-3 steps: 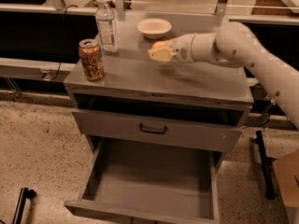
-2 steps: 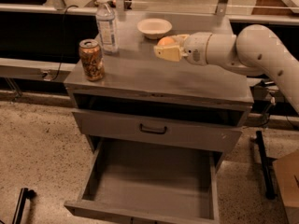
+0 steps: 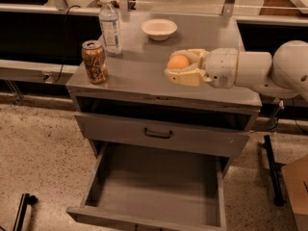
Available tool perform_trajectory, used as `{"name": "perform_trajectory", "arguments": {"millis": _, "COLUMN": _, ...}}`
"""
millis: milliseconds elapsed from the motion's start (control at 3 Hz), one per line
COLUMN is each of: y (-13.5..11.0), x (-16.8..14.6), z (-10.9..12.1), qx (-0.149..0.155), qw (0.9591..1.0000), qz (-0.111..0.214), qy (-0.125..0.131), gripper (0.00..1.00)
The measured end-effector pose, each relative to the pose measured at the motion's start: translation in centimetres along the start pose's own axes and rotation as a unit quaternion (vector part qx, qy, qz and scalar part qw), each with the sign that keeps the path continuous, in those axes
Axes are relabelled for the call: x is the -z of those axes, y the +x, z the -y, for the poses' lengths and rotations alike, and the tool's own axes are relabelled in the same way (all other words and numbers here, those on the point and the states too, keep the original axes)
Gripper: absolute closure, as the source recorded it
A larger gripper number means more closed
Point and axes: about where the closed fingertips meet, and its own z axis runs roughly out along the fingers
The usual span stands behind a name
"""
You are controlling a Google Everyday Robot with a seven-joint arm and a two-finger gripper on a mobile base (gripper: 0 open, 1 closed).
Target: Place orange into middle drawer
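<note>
The orange (image 3: pixel 178 62) sits between the pale yellow fingers (image 3: pixel 185 77) of my gripper (image 3: pixel 179 67), which is shut on it. The gripper holds it just over the grey cabinet top (image 3: pixel 134 76), right of centre and near the front edge. My white arm reaches in from the right. The middle drawer (image 3: pixel 159 182) is pulled out wide open below, lower down and nearer the camera than the gripper. Its flat grey floor is bare.
A soda can (image 3: pixel 94 61), a water bottle (image 3: pixel 110 27) and a white bowl (image 3: pixel 159 29) stand on the cabinet top. A closed drawer front with a dark loop handle (image 3: pixel 158 133) lies above the open drawer. A cardboard box (image 3: pixel 296 191) is at the lower right.
My gripper has carried the orange from the back of the cabinet top, near the bowl, toward the front edge. The can, bottle, bowl and drawer have not moved.
</note>
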Motion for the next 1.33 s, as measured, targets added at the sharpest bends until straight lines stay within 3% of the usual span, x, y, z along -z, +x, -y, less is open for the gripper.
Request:
{"name": "perform_trajectory", "arguments": {"millis": 333, "y": 0.0, "x": 0.0, "z": 0.0, "qx": 0.0, "qw": 1.0, "qz": 0.0, "qy": 0.0, "gripper": 1.0}}
{"name": "perform_trajectory", "arguments": {"millis": 667, "y": 2.2, "x": -1.1, "z": -0.8, "qx": -0.008, "qw": 0.9995, "qz": 0.027, "qy": 0.015, "gripper": 1.0}}
{"name": "perform_trajectory", "arguments": {"millis": 1000, "y": 4.9, "x": -2.1, "z": -3.6, "qx": -0.004, "qw": 0.9991, "qz": 0.034, "qy": 0.024, "gripper": 1.0}}
{"name": "perform_trajectory", "arguments": {"millis": 1333, "y": 6.7, "x": -0.7, "z": -7.7, "qx": -0.014, "qw": 0.9993, "qz": 0.031, "qy": 0.014, "gripper": 1.0}}
